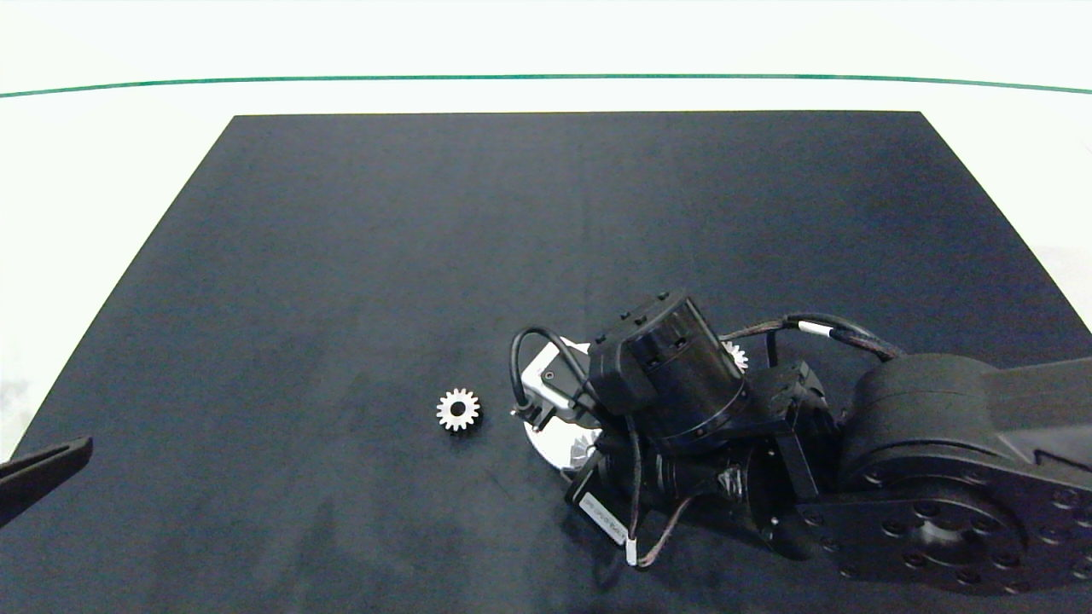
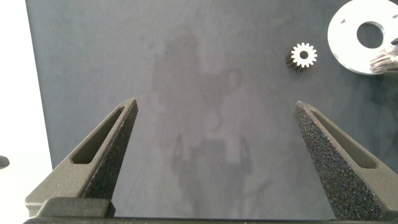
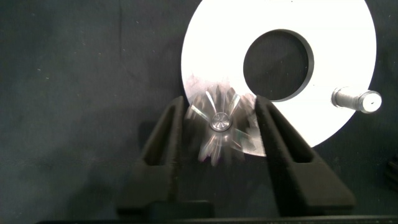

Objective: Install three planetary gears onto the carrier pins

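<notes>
While blurred, gear (image 3: 219, 124) (between fingers (image 3: 163, 140)).

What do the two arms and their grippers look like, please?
The right arm is black, with round joint housings ringed by screw holes, loose black cables with white bands, and a white label near the wrist. The right gripper has two dark wedge-shaped fingers with slots. The left gripper has matching dark fingers with rough, grainy inner pads. Only its tip shows from above.
</notes>
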`<state>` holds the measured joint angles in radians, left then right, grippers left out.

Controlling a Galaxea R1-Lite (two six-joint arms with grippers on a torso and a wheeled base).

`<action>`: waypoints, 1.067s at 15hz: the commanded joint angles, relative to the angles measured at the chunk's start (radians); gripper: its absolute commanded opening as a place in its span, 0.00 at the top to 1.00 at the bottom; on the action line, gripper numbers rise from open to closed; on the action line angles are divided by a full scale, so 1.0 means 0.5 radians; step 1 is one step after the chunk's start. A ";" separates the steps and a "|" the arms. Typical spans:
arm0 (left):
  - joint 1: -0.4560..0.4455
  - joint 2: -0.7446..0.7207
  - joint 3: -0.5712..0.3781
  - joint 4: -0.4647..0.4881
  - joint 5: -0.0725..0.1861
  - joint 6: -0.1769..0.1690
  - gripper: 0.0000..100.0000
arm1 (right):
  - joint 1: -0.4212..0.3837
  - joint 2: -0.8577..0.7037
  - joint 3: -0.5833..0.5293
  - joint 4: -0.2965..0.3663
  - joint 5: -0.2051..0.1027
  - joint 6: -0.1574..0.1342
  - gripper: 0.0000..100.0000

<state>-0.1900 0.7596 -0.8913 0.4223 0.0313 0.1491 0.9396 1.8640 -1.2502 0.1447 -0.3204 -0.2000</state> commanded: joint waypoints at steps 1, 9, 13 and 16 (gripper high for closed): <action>0.000 -0.001 0.000 0.005 0.002 0.002 0.00 | 0.002 -0.001 -0.003 0.002 0.000 -0.002 0.00; 0.000 -0.019 -0.012 0.005 0.002 0.002 0.00 | -0.201 -0.593 0.172 0.202 -0.010 0.032 0.00; -0.003 -0.028 -0.012 0.042 0.002 0.002 0.00 | -0.495 -1.041 0.448 0.235 -0.019 0.032 0.00; -0.007 -0.028 -0.009 0.042 0.002 0.002 0.00 | -0.652 -1.087 0.617 0.195 -0.010 0.084 0.00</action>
<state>-0.1928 0.7460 -0.8977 0.4406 0.0317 0.1496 0.6513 1.3685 -0.9798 0.2453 -0.3247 -0.1619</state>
